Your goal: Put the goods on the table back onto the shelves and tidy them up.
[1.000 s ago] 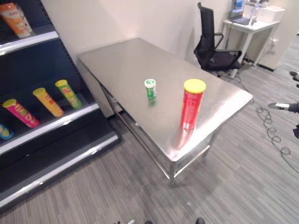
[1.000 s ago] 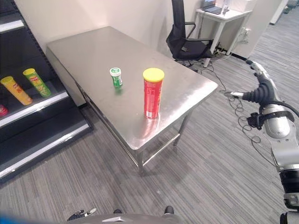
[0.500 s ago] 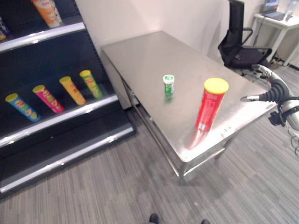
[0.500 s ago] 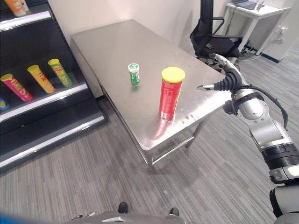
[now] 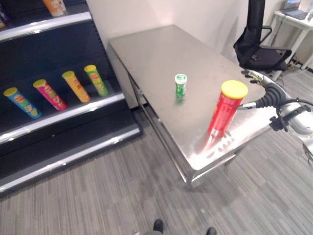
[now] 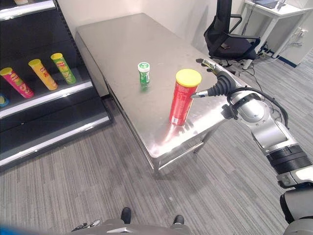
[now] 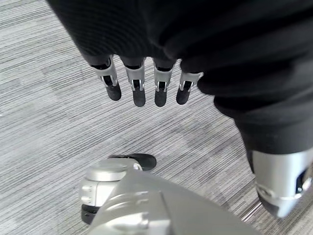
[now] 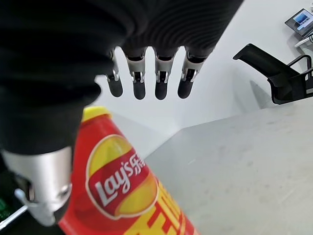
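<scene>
- The left hand (image 7: pixel 142 85) is seen in its own wrist view hanging over the grey carpet, low at the robot's side; its fingers are relaxed and straight and nothing is held, so it is judged idle for now.
- The red chip can (image 6: pixel 183 98) with a yellow lid is stood upright near the front corner of the steel table (image 6: pixel 117 44), close to the edge, and is judged the first item to be collected for that reason.
- The right hand (image 6: pixel 211 84) is held just beside the can's upper part, on the side away from the shelves; its fingers (image 8: pixel 138 85) are spread and straight with the thumb set apart, so a wide gap is kept ready for the can's body. No contact with the can can be made out.
- A small green container (image 5: pixel 180 84) with a white cap is left standing upright further in, near the table's middle, well apart from the can.
- The dark shelves (image 5: pixel 63 115) are placed to the robot's left beyond the table; several chip cans (image 5: pixel 73 86) are laid there in a slanted row, lids up, which suggests how the red can is meant to be placed.
</scene>
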Robot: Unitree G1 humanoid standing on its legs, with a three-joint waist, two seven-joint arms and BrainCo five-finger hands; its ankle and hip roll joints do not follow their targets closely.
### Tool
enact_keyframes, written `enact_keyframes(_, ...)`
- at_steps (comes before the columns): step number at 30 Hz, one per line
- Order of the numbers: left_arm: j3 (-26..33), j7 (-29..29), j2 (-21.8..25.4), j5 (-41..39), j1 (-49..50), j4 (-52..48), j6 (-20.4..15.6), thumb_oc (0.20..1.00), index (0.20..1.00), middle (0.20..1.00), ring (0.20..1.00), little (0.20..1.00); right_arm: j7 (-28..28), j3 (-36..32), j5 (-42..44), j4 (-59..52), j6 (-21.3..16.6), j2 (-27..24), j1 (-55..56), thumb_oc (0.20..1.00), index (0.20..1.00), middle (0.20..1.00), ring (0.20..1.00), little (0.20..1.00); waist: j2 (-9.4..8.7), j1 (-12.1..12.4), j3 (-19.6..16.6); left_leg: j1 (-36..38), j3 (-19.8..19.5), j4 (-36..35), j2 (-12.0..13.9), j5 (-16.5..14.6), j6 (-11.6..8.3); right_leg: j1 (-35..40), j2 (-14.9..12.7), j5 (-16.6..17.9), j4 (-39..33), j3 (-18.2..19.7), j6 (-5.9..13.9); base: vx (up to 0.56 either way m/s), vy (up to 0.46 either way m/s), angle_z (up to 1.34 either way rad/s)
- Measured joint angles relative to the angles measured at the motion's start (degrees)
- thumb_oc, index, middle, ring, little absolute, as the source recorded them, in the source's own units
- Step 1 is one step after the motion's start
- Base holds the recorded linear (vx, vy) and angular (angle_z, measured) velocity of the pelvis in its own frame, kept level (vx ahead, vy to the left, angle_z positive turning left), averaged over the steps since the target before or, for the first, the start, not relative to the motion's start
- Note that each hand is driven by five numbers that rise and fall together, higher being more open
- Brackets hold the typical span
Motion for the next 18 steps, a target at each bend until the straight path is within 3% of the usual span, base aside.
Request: enact_keyframes(18,0.0,0.34,0.0,-0.01,0.03,0.45,0.01,1.0,1.0,1.0,1.0,1.0,2.13,5.54,3.79,-0.69,-0.43,0.15,-1.77,1.0,1.0,1.0,1.0,1.0,-0.48,0.84,-0.38,0.13,-0.01,0.0,0.01,0.01,0.0,0.15,0.01,0.01,0.15,0.0,-0.04,0.0,0.0,0.0)
